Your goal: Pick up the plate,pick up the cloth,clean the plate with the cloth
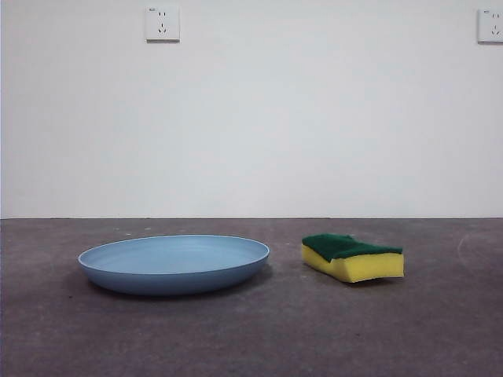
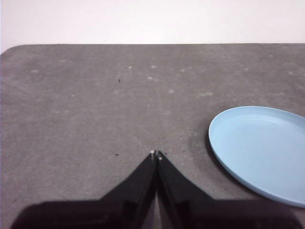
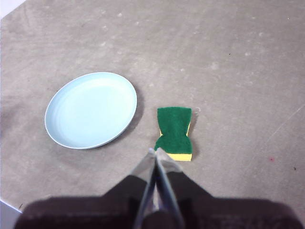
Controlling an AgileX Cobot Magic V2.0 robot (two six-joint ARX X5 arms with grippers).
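Observation:
The light-blue plate (image 1: 174, 263) lies flat on the grey table, left of centre in the front view. It also shows in the left wrist view (image 2: 264, 150) and the right wrist view (image 3: 90, 109). The cloth (image 1: 353, 257), a yellow sponge with a green top, lies to the right of the plate, apart from it; the right wrist view shows the sponge (image 3: 175, 132) too. My left gripper (image 2: 156, 154) is shut and empty, above bare table beside the plate. My right gripper (image 3: 156, 151) is shut and empty, high above the table, short of the sponge. Neither arm shows in the front view.
A white wall with two sockets (image 1: 162, 23) stands behind the table. The table's far edge and rounded corner (image 2: 14, 47) show in the left wrist view.

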